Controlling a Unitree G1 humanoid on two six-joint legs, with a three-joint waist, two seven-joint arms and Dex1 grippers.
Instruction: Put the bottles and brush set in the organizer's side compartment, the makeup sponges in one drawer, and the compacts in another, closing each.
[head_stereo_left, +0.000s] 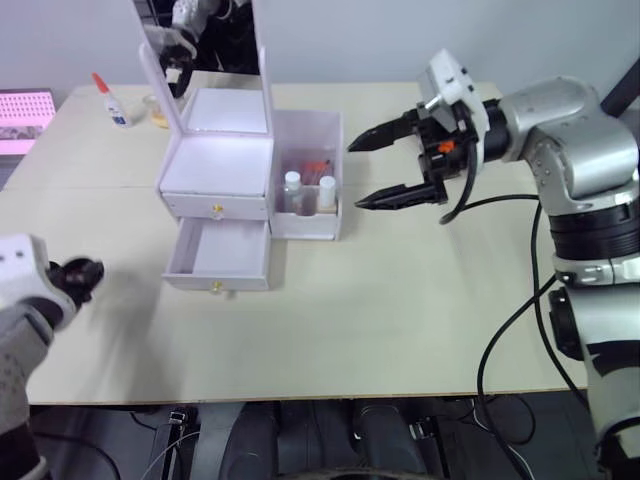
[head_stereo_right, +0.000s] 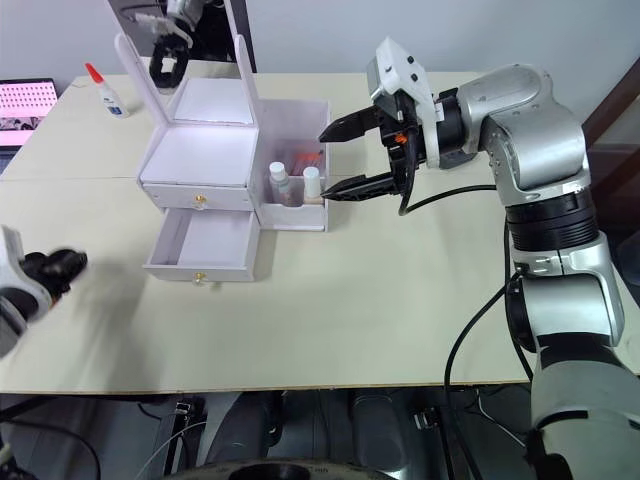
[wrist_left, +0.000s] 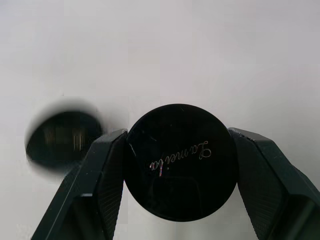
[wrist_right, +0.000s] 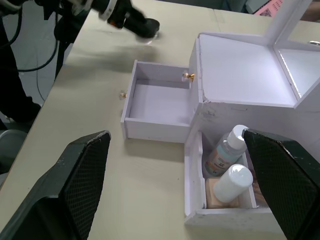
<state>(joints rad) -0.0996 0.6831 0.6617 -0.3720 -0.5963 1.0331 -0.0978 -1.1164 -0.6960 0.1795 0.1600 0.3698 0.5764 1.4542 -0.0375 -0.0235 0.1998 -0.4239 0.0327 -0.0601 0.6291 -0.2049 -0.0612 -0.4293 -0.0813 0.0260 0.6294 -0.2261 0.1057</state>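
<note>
1. Standing near the table's far left corner, a white glue bottle with a red tip is well apart from the organizer; a pink-lit screen sits just off the left edge.
2. The right gripper hangs with its fingers spread wide and empty, just beside the side compartment on its right.
3. The left gripper is clamped on one compact, low near the table's left edge; the second compact lies blurred beside it.
4. The side compartment holds both bottles, upright, white caps up, with something reddish behind them.
5. The lower drawer is pulled out and bare inside; the upper drawer is shut, the mirror upright above it.
6. Open tabletop stretches in front of the organizer toward the near edge.
</note>
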